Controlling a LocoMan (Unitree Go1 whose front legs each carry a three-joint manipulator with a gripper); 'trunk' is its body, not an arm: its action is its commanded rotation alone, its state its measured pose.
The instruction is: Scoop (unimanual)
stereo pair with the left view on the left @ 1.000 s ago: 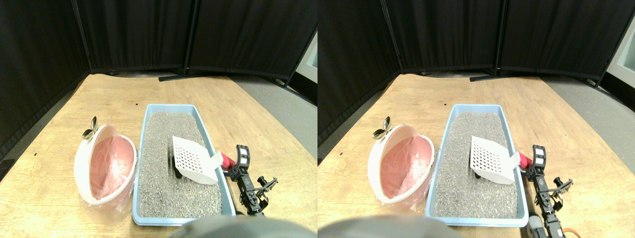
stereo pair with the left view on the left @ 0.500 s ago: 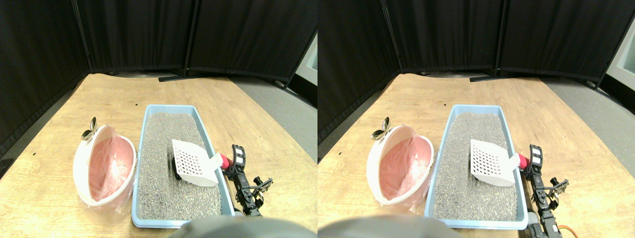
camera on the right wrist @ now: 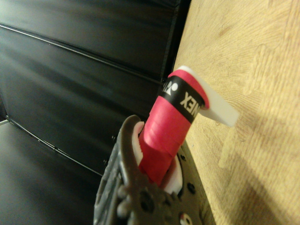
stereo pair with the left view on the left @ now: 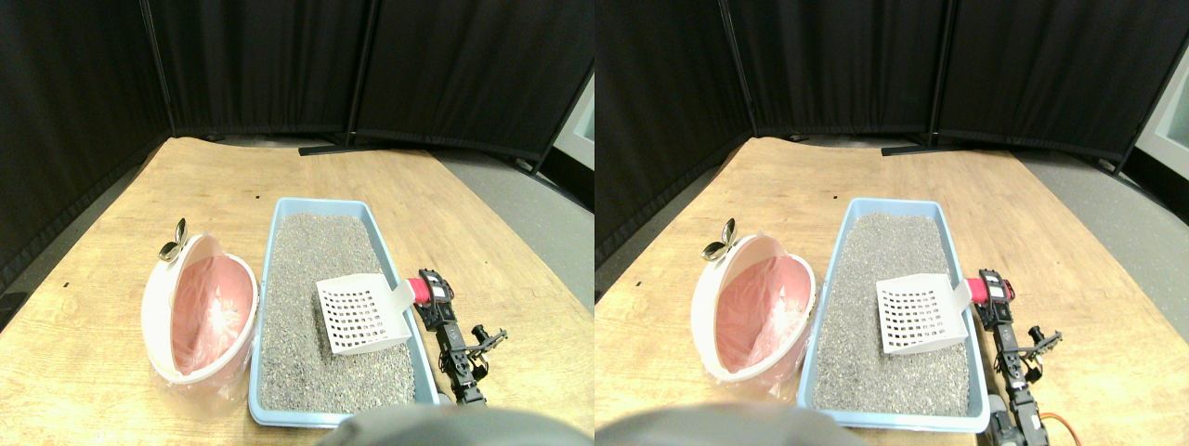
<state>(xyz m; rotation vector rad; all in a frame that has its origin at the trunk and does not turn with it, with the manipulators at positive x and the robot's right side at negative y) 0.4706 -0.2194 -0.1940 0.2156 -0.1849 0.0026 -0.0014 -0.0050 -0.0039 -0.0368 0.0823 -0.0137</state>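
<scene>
Tool (stereo pair with the left view on the left: 429,290) in tray (stereo pair with the left view on the left: 395,246), bin (stereo pair with the left view on the left: 153,311) opposite

Red handle wrap (camera on the right wrist: 168,126): partial white lettering "NEX" (rest hidden).

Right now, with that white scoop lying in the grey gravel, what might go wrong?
The scoop rests flat on the litter, so it may skim and lift out nearly empty. Its red handle crosses the blue tray's right wall; a turn could knock the wall or spill grains. The bin waits beyond the opposite wall, so litter may fall through the holes on the way.
</scene>
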